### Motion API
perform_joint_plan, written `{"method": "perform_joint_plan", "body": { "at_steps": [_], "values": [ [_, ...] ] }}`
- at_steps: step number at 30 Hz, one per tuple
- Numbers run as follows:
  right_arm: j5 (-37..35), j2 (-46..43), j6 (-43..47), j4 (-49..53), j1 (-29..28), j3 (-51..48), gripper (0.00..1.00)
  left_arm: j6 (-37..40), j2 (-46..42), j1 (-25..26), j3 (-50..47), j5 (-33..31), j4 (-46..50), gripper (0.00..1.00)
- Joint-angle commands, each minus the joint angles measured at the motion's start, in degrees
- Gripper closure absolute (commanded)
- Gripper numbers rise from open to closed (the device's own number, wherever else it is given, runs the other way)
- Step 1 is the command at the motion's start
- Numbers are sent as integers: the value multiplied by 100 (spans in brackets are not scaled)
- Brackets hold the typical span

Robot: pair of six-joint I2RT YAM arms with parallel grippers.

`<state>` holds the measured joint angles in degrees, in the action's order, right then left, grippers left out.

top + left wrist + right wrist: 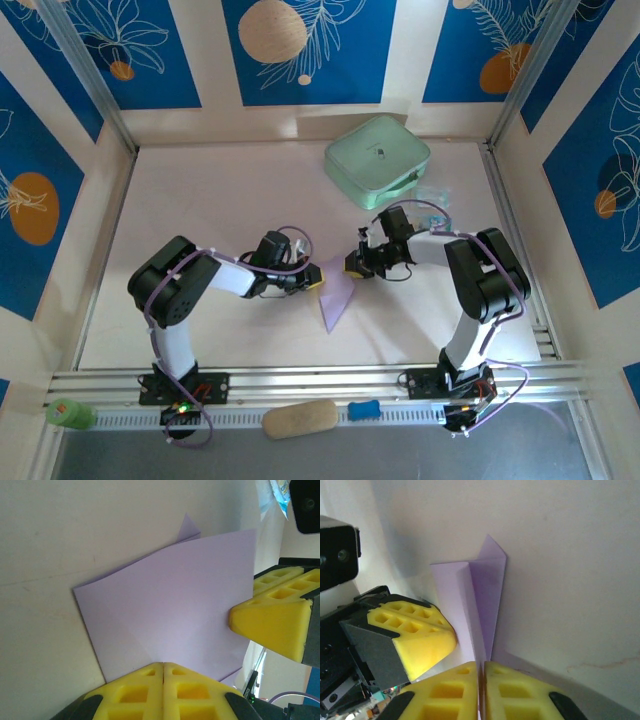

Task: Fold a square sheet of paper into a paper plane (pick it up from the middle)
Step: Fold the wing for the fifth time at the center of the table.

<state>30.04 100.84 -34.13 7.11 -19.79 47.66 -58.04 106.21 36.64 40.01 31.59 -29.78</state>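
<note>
– Top external view first: where is the sheet of paper lying?
– It is lying near the middle of the counter, between the two arms. It is folded into a narrow wedge, and its tip is pointing toward 6 o'clock.
– How is the left hand standing?
– It is sitting at the sheet's 10 o'clock. The left wrist view is showing its yellow fingers pressed flat together with no gap. Their tips are resting on top of the sheet, so the hand is pressing the paper down.
– And the right hand?
– It is sitting at the sheet's 2 o'clock. The right wrist view is showing its fingers nearly closed. A raised crease in the lavender paper is running straight into their seam, so this hand is gripping the sheet at that ridge.
– Is the paper lying flat?
– Not wholly. The crease is standing up as a ridge along the sheet's length, and the panels on either side are sloping down toward the counter.
– What else is resting on the counter?
– A mint-green case is sitting well apart at the sheet's 1 o'clock, close to the back wall. Small blue packets are lying just beside it, at its 4 o'clock.
</note>
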Motion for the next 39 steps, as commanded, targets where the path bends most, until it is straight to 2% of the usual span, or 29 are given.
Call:
{"method": "perform_joint_plan", "body": {
  "at_steps": [1,9,18,27,39],
  "values": [
    [99,69,-15,187,27,118,95,143,-67,-43,-59,137,550,100],
    [-198,-389,-1161,-130,37,-529,98,208,-34,-43,163,186,675,98],
    [-396,-1228,-2149,-835,37,-1468,92,199,125,-36,266,278,667,98],
    [-30,-1239,-1578,-673,41,-1380,81,126,365,-23,278,487,491,100],
    [233,-798,-850,-345,52,-956,80,171,418,-18,319,497,592,100]
  ]
}}
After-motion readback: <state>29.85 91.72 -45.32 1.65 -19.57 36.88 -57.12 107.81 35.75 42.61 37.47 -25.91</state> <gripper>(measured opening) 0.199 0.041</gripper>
